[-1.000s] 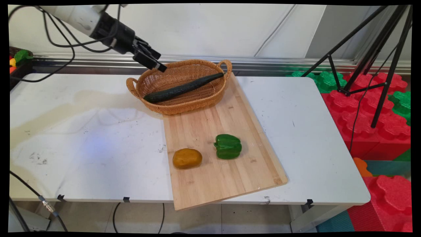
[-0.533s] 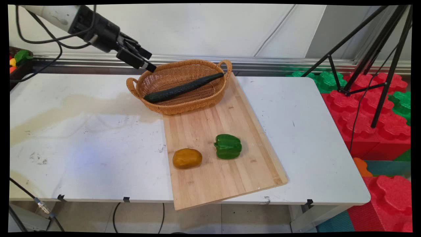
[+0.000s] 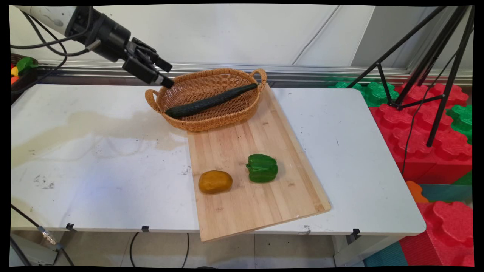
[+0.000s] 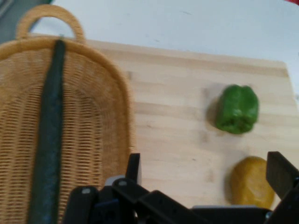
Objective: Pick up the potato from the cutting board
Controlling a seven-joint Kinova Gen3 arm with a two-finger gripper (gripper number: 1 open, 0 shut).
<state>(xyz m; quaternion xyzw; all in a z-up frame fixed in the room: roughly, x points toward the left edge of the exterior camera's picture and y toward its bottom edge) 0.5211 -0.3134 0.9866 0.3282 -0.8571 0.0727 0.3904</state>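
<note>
My black gripper (image 3: 166, 74) hangs open and empty in the air just beyond the left handle of a wicker basket (image 3: 211, 124). A long dark cucumber (image 3: 211, 100) lies slantwise in the basket. The basket stands on the far end of a wooden cutting board (image 3: 245, 204). Nearer on the board sit a green pepper (image 3: 262, 168) and a yellow-brown potato (image 3: 215, 181). In the hand view, the open gripper (image 4: 205, 172) looks down past the basket's rim (image 4: 117, 79) and the cucumber (image 4: 49, 135) toward the board (image 4: 177, 135), the pepper (image 4: 237, 108) and the potato (image 4: 250, 182).
The board overhangs the near edge of the white table (image 3: 94, 170). A black tripod (image 3: 435, 75) stands over red and green foam blocks (image 3: 435, 143) to the right. A dark box with coloured toys (image 3: 22, 68) sits at the far left.
The gripper has drawn back to the left, from above the basket's far left rim to beside its left handle. Cucumber, pepper and potato have not moved.
</note>
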